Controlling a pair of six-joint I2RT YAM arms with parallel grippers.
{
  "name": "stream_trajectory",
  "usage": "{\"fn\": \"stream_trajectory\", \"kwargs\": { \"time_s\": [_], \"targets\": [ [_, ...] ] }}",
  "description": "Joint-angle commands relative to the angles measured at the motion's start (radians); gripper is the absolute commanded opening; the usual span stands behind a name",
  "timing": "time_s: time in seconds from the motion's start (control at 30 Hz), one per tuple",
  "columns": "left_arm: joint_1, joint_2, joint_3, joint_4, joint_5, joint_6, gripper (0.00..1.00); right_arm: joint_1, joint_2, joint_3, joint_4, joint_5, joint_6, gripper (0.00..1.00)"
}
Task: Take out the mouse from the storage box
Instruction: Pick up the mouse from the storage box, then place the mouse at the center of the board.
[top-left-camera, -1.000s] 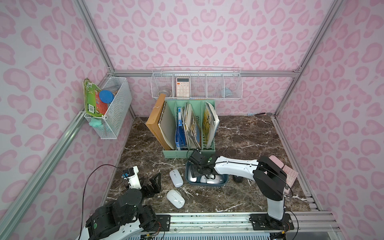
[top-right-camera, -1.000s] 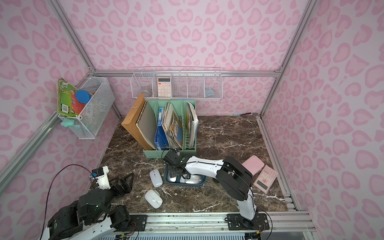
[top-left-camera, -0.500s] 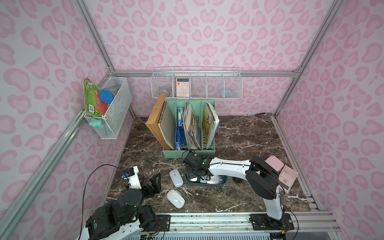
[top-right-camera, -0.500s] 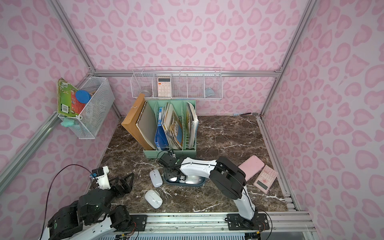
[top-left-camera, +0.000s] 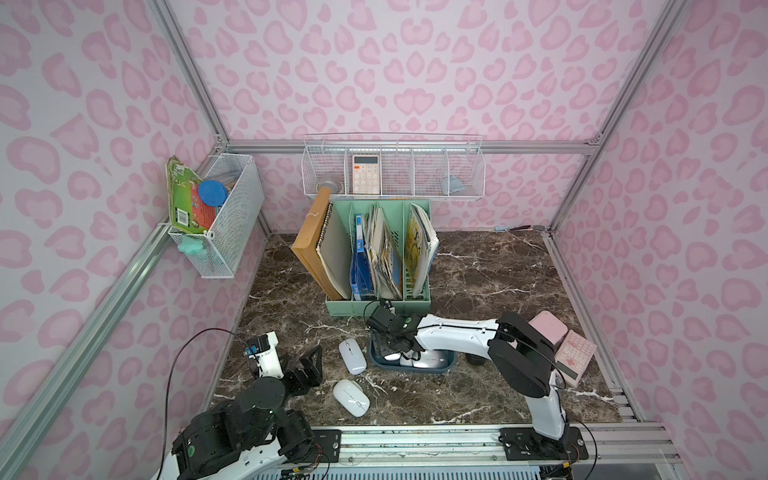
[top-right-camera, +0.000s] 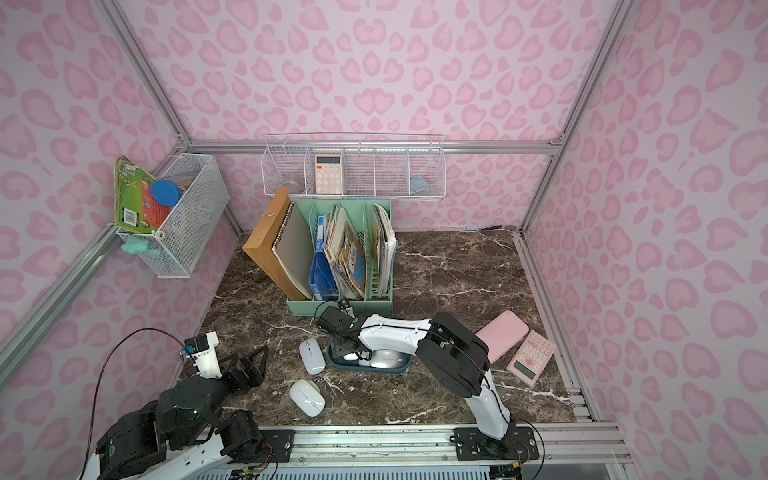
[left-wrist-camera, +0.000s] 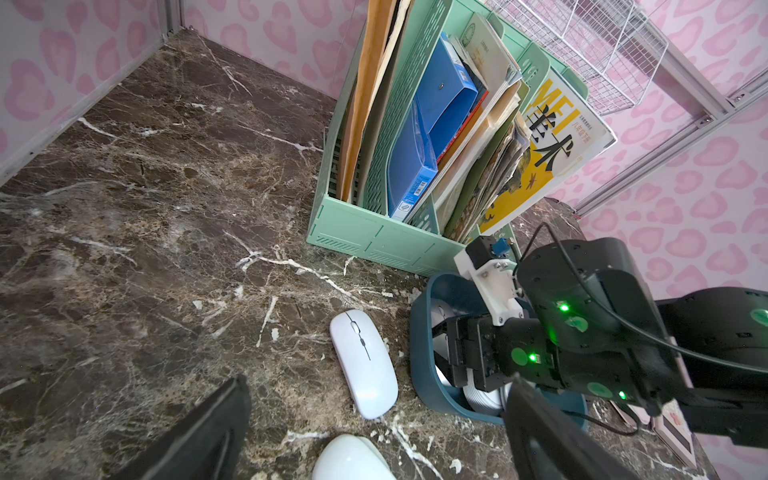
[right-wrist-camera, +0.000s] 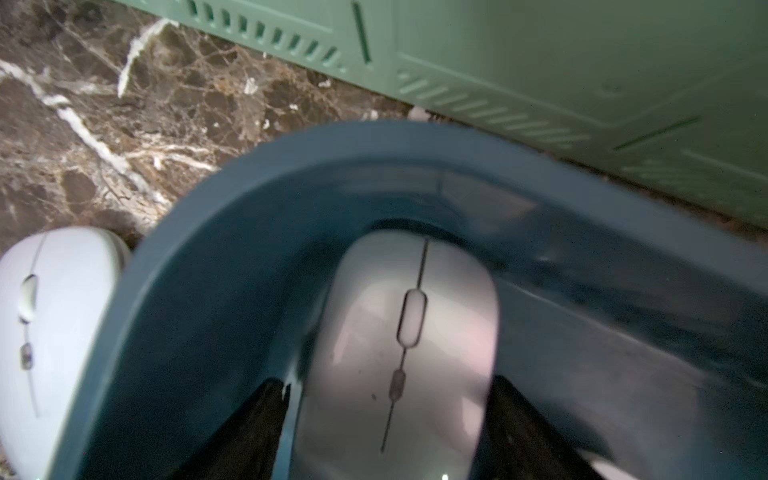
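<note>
The dark blue-teal storage box (top-left-camera: 432, 370) (top-right-camera: 399, 368) sits on the marble in front of the file holder. My right gripper (top-left-camera: 392, 352) (top-right-camera: 351, 354) (right-wrist-camera: 386, 384) reaches down into its left end. It is open, with a finger on each side of a silver mouse (right-wrist-camera: 399, 332) lying in the box (right-wrist-camera: 208, 249); a thin gap shows beside one finger. Another grey mouse (top-left-camera: 429, 362) (top-right-camera: 387, 358) lies further right in the box. My left gripper (top-left-camera: 309, 365) (left-wrist-camera: 378, 379) hovers wide open and empty near the front left.
Two white mice (top-left-camera: 352, 356) (top-left-camera: 351, 397) lie on the marble just left of the box. The mint file holder (top-left-camera: 378, 308) stands close behind it. A pink case (top-left-camera: 548, 328) and pink calculator (top-left-camera: 575, 352) lie at the right. Wire baskets hang on the walls.
My right gripper has slid leftward along the box to its left end and its jaws have widened. The left arm has not moved.
</note>
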Motion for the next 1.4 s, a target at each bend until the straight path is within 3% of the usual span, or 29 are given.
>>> {"fn": "stream_trajectory", "kwargs": {
  "time_s": [0.0,0.37,0.83,1.37],
  "targets": [
    [0.001,0.004,-0.001,0.008,-0.009,0.003,0.99,0.001,0.014,0.017,-0.019,0.002,-0.009,0.77],
    [0.0,0.006,-0.001,0.007,-0.014,0.002,0.99,0.007,-0.022,0.022,-0.019,0.036,-0.017,0.61],
    [0.0,0.001,0.002,0.004,-0.006,0.001,0.99,0.064,-0.185,-0.03,-0.06,0.106,-0.012,0.6],
    [-0.002,-0.034,-0.001,-0.001,-0.001,-0.007,0.99,0.297,-0.343,-0.16,-0.128,0.158,0.065,0.59]
  ]
}}
